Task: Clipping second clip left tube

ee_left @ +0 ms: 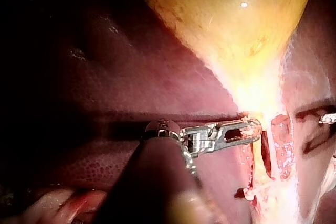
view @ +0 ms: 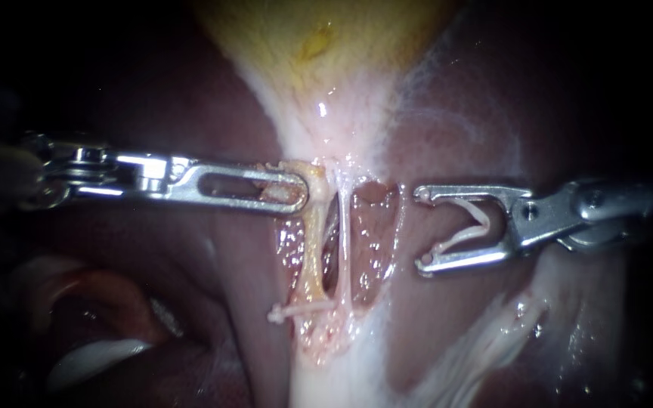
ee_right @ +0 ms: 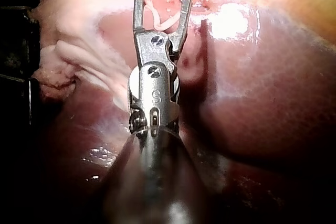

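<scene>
Nearest, the right instrument [view: 422, 230] carries a loaded clip [view: 459, 237] gripped between its wide-spread jaws, beside the right tube [view: 344, 242] but apart from it. The left instrument [view: 300, 189] appears clenched on the upper end of the left tube [view: 313, 249], whose lower end bears a placed clip [view: 290, 310]. Beyond, the gallbladder [view: 319, 38] tapers over the liver [view: 455, 136].

My left instrument [view: 300, 189] has its jaws closed on the upper end of the left tube [view: 311, 249], the fitted clip [view: 295, 310] sits on that tube below the jaws, the right tube [view: 344, 249] runs just beyond, and my right instrument [view: 420, 230] faces them, short of the right tube, a carried clip [view: 466, 227] seated between its jaws.
</scene>
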You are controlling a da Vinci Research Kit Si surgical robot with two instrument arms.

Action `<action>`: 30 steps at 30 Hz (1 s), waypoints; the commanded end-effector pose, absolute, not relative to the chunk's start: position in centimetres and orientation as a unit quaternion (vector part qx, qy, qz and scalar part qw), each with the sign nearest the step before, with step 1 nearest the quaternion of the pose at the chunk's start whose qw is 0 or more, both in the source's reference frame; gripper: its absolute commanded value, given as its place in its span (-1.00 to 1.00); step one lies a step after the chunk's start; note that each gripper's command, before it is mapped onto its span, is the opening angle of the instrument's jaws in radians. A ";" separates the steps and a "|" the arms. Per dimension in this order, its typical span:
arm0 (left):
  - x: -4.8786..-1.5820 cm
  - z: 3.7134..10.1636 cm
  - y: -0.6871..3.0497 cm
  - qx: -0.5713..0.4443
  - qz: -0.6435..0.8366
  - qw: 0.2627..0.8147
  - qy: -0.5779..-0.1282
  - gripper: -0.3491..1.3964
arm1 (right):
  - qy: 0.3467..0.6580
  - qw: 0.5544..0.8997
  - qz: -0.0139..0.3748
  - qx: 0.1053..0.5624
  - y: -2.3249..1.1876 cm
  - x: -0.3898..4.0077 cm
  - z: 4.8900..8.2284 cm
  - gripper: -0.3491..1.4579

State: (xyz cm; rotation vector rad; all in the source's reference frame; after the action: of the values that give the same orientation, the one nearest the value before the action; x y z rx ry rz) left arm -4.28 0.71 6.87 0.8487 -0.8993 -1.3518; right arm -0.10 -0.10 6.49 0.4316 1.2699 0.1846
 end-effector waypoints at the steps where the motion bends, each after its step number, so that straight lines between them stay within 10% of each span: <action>1: -4.27 6.86 0.70 0.368 -0.585 0.609 -0.389 -1.00 | 0.586 0.781 0.085 0.200 -0.10 -0.10 6.49 -0.07; 30: -3.99 6.04 0.75 0.377 -0.589 0.600 -0.388 -1.00 | 0.578 0.786 0.073 0.209 -0.19 0.14 6.54 -0.07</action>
State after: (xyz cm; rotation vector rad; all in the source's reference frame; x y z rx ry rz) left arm -3.99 0.75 6.03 0.8750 -0.8988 -1.3655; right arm 0.20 -0.21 6.56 0.4514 1.2467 0.1563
